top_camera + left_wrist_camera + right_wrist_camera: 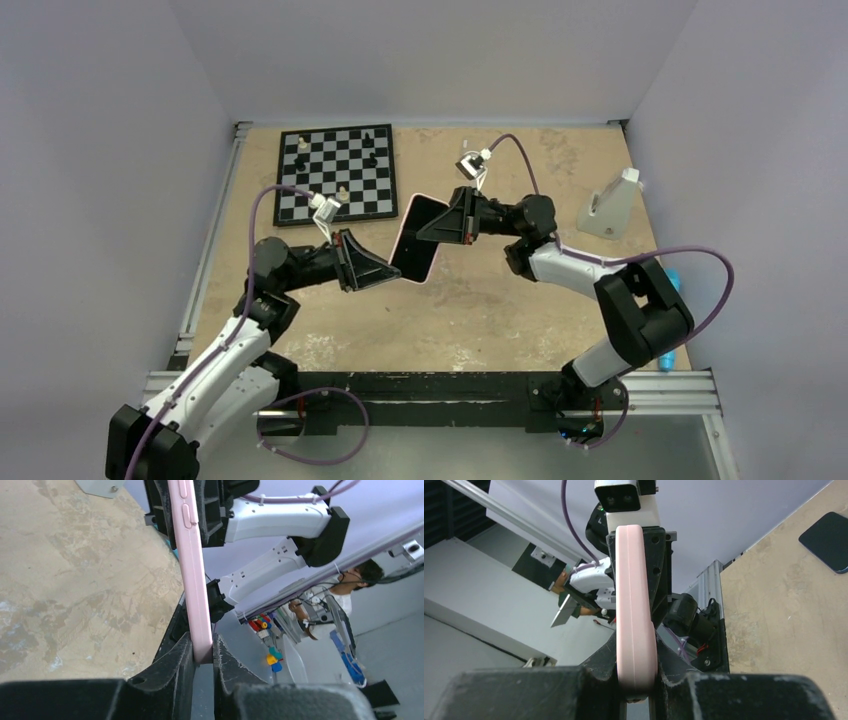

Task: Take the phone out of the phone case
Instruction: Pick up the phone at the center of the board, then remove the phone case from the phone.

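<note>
Between your two grippers, lifted well clear of the sandy-brown tabletop (480, 310), hangs the slim rectangular phone (418, 238) with its black glass screen and pink rim, tilted on its long axis. Your left gripper (388, 268) is clamped on one end, its black fingers (175, 667) pressed against both faces, and the side buttons run along the edge away from the fingertips. Your right gripper (436, 226) is closed on the opposite end, with the rounded pink edge seated deep between its fingers (674, 667). The phone case is the pink shell, and my guess is that it is on the phone and that both grips squeeze shell and phone together. That is the difficulty: two clamps across the faces press the phone into the case rather than free it. To do this step well, you probably want one gripper as the anchor on the body. Shift the other outward to a corner lip of the shell, catching only the pink edge. Then peel away from the anchoring fingertips with a small twist instead of a straight pull. Hold the anchor firmly, since glass is likely slick, and a drop onto the table beneath the grippers looks like the main risk.
</note>
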`<act>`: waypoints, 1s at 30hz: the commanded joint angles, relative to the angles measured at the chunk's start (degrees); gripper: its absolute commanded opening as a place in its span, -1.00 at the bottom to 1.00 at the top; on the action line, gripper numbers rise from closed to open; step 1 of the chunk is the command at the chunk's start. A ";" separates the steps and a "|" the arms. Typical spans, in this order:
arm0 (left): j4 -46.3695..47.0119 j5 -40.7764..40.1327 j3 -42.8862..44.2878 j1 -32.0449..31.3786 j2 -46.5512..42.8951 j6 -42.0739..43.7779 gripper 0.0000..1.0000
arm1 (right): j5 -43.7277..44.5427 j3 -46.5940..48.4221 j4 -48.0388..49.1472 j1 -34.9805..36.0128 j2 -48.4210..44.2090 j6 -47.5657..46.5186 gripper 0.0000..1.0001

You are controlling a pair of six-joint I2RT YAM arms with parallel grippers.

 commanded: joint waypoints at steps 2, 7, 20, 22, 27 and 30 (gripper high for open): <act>30.28 11.99 -0.42 -0.36 2.66 -5.26 -1.00 | -4.30 3.39 7.61 0.20 1.49 4.37 -1.00; 58.59 14.93 0.84 -0.33 9.85 -18.92 -1.00 | -6.48 5.24 12.32 1.93 3.04 9.60 -1.00; 57.89 16.21 6.69 -0.33 12.74 -14.21 -1.00 | -2.14 11.39 31.36 8.75 9.90 25.09 -1.00; 58.18 16.23 6.68 -0.36 13.02 -13.93 -1.00 | -1.76 11.31 30.86 9.03 9.49 24.98 -1.00; 51.83 15.17 6.99 -0.25 12.33 -8.78 -1.00 | -1.08 12.30 31.78 11.16 9.46 27.13 -1.00; 42.43 13.38 7.45 -0.18 11.10 -2.70 -1.00 | -0.83 12.56 31.81 11.84 8.82 27.55 -1.00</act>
